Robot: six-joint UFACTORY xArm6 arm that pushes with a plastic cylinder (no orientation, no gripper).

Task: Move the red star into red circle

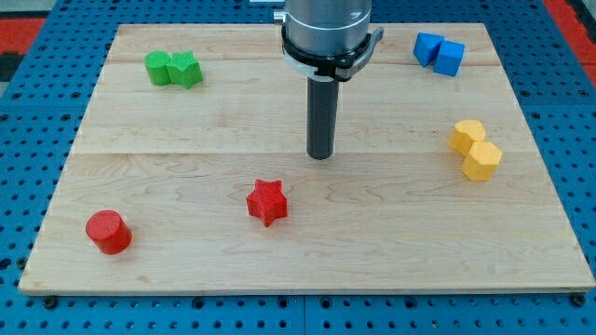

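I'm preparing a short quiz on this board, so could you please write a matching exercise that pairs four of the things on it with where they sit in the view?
Things:
1. red star
2. red circle
3. green blocks
4. my tip

Places:
A. near the view's top left corner
B. near the view's bottom left corner
C. near the board's middle, touching no block
D. below and to the left of the tip, standing alone

Pairs: 1-D, 2-B, 3-A, 4-C
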